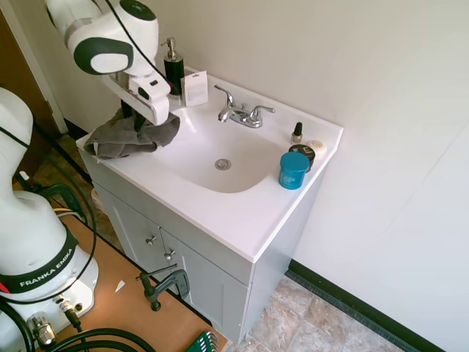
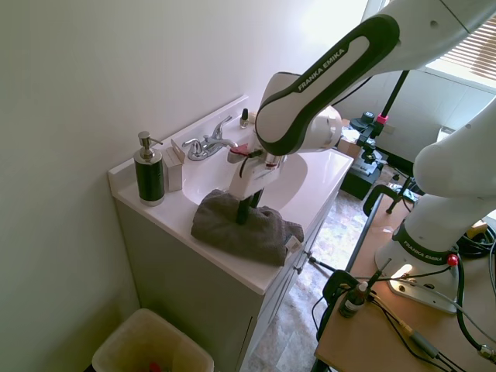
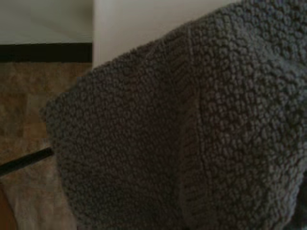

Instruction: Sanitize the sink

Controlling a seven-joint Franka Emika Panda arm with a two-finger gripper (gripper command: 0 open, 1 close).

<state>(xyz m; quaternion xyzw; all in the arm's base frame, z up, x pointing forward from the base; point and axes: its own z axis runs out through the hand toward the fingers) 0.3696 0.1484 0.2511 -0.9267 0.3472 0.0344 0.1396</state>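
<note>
The sink (image 1: pixel 242 213) is a glossy white vanity top with an oval basin, a round chrome drain (image 1: pixel 223 164) and a chrome two-handle faucet (image 1: pixel 242 114). A crumpled grey towel (image 1: pixel 135 136) lies on the counter to the left of the basin, reaching the front corner. My gripper (image 1: pixel 134 121) points straight down into the towel's middle, and its dark fingers look pinched together in the cloth. In the second exterior view the gripper (image 2: pixel 244 215) is sunk into the towel (image 2: pixel 248 229) beside the basin. The wrist view is filled by the knitted towel (image 3: pixel 192 134).
A black soap dispenser (image 1: pixel 174 66) and a small white box (image 1: pixel 195 88) stand at the back left corner. A blue jar (image 1: pixel 294 170), a dark-lidded jar (image 1: pixel 302 152) and a small bottle (image 1: pixel 297 133) sit right of the basin. A waste bin (image 2: pixel 151 345) stands beside the cabinet.
</note>
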